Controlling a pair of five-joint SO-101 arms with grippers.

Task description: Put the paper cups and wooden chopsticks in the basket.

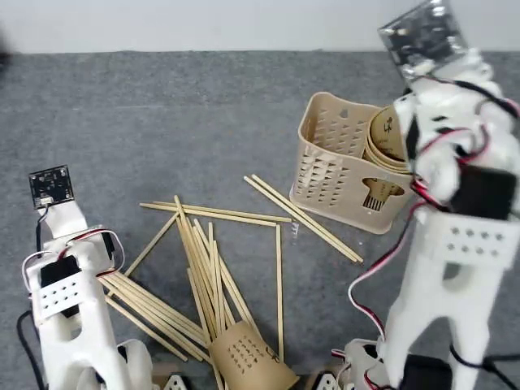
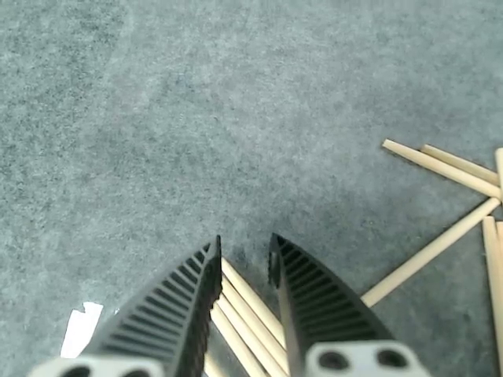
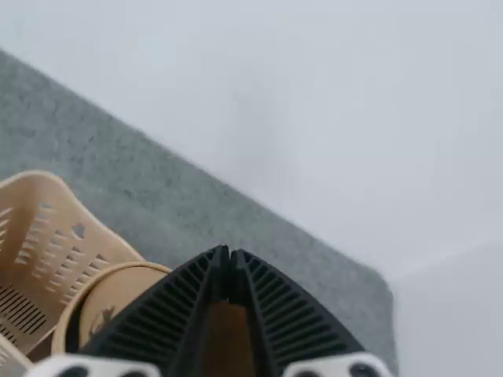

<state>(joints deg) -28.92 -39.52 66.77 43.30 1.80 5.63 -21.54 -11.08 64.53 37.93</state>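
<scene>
1 basket [image 1: 333,175] holds a nested stack of paper cups [image 1: 383,134], apparently 2 or 3 though the rims blur together. 1 more cup [image 1: 248,357] lies on its side among roughly 20 scattered wooden chopsticks [image 1: 199,260]. The left gripper [image 2: 244,255] is spread slightly, just above a bundle of 3 or 4 sticks [image 2: 251,302], while the right gripper [image 3: 229,255] is pressed together directly over the stacked cups in the basket.

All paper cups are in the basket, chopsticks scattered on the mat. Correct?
Not all. One paper cup lies on its side on the mat among the chopsticks, as the high view shows. The other cups are in the basket. The chopsticks are scattered on the mat, as you said.
</scene>
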